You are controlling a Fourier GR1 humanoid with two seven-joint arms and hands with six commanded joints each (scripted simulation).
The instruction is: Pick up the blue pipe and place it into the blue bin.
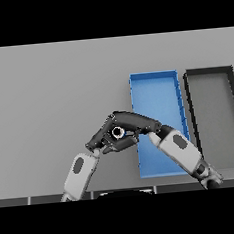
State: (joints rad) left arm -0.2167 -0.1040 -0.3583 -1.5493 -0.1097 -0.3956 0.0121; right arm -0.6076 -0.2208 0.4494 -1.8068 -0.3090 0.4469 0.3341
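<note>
Grey table (pixel 47 95); hands (pixel 121 131) hide blue pipe (pixel 121 134)

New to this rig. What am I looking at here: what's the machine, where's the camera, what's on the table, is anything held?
It is a humanoid robot with two white and grey arms ending in dark hands. The one picture is taken from its head, looking down at a grey table.

On the table stand a blue bin and, to its right, a black bin, both open on top.

The two hands meet just left of the blue bin. The right robot hand seems to curl round a small object with a pale round end and a trace of blue, probably the blue pipe. The left robot hand sits close against it; its grip is unclear.
</note>
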